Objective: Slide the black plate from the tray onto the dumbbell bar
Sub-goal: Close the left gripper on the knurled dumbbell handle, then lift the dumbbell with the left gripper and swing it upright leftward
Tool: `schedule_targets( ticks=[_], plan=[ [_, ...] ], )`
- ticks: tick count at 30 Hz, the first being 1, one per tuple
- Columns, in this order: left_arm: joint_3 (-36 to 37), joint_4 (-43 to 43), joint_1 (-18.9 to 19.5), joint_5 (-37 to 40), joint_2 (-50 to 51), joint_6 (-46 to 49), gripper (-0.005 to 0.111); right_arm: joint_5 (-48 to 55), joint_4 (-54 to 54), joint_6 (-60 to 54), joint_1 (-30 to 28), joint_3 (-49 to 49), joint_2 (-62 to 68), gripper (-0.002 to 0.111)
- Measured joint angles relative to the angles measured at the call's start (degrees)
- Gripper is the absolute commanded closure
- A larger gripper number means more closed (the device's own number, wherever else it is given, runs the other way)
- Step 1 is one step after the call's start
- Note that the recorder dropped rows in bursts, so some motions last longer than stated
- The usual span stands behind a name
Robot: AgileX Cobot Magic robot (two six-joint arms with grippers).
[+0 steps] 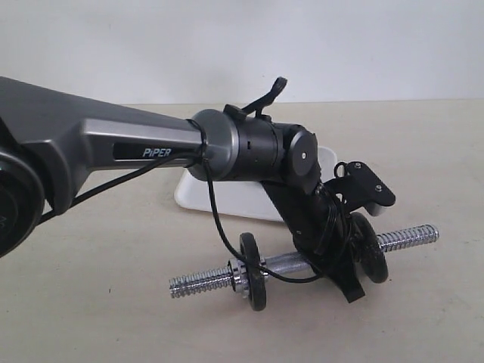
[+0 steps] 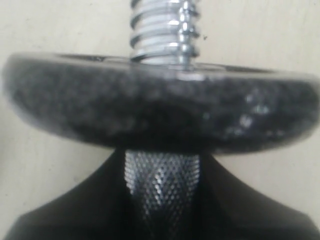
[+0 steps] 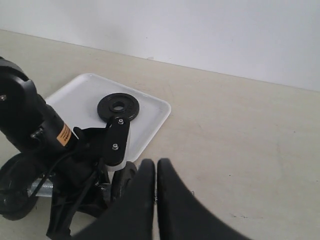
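The black plate is still on the tray: another one stands upright on the dumbbell bar, with the bar through its centre hole, just inside the threaded end that points to 3 o'clock in the exterior view. The left hand is just beside it on the 9 o'clock side. Its jaws are narrowed around the knurled grip and both fingers seem to lie against the metal, so I judge that it holds the bar and not the plate. A second plate sits on the bar toward the 9 o'clock end. The tray lies on the surface at about 11 o'clock from the bar, and the black plate lies flat on it. The right hand has its fingers pressed together and holds nothing. The sliding looks not yet begun to me; fetching the plate from the tray and sliding it on are left. The left arm carries the white word "PiPER". An orange label near the wrist is too small to read.
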Motion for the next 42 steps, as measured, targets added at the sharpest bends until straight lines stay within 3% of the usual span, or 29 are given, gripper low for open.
schedule_targets(
  ticks=[10, 29, 42],
  plan=[
    [1.31, -16.72, 0.35, -4.54, -0.04, 12.47, 0.102, 0.00, 0.00, 0.00, 0.00, 0.00, 0.00, 0.109],
    [11.29, -16.21, 0.44, -9.87, -7.78, 15.97, 0.102, 0.60, 0.00, 0.00, 0.00, 0.00, 0.00, 0.109],
    [20.10, -21.12, 1.17, -22.43, -14.78, 20.83, 0.102, 0.96, 0.12, 0.00, 0.00, 0.00, 0.00, 0.109]
  ],
)
